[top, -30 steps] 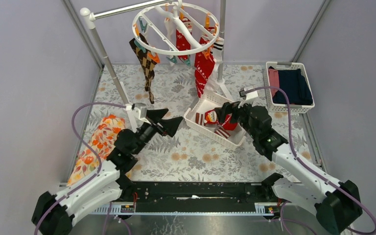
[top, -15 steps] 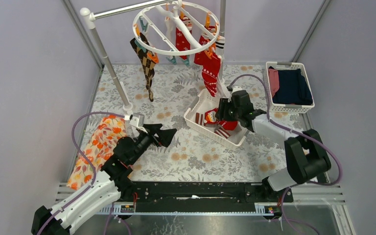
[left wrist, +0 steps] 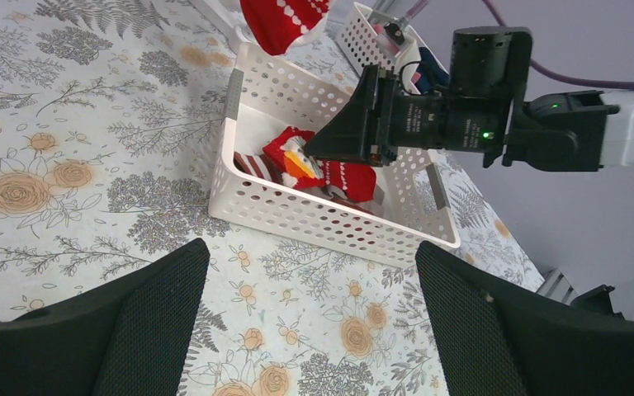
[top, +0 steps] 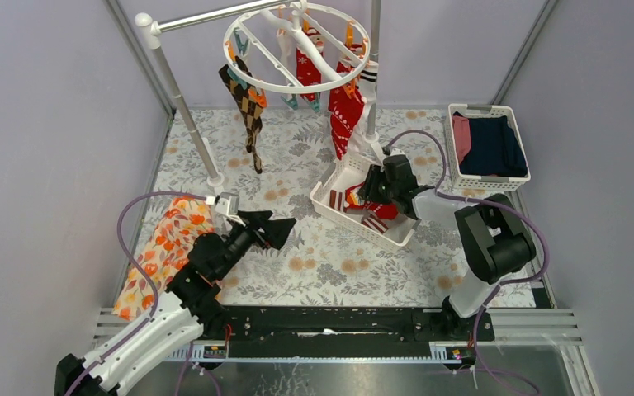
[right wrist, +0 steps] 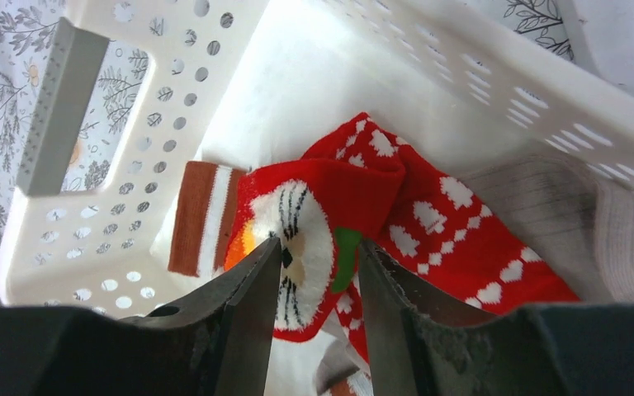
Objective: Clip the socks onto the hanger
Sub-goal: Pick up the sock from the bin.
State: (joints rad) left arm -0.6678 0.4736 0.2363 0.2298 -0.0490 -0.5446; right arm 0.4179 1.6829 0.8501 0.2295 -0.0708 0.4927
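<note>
Grey floral-print surface (top: 314, 264) under round white plastic drying hanger (top: 297, 87), several socks clipped. White perforated basket (left wrist: 314, 219) holds red-and-white Christmas sock (right wrist: 363, 194). Step: pick-up. Right hand (right wrist: 320, 246) narrowly apart, straddling sock; next, probably close, lift out of basket. Left hand (left wrist: 311, 247) wide apart, empty.

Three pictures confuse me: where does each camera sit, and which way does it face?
Top external: high behind the arms, looking down; both arms show.
Left wrist: on the left arm, facing across to the white basket; its open left pincer frames the bottom.
Right wrist: on the right arm, looking down into that basket; right pincer straddles a red sock.
Both wrist views share the basket and sock.
</note>
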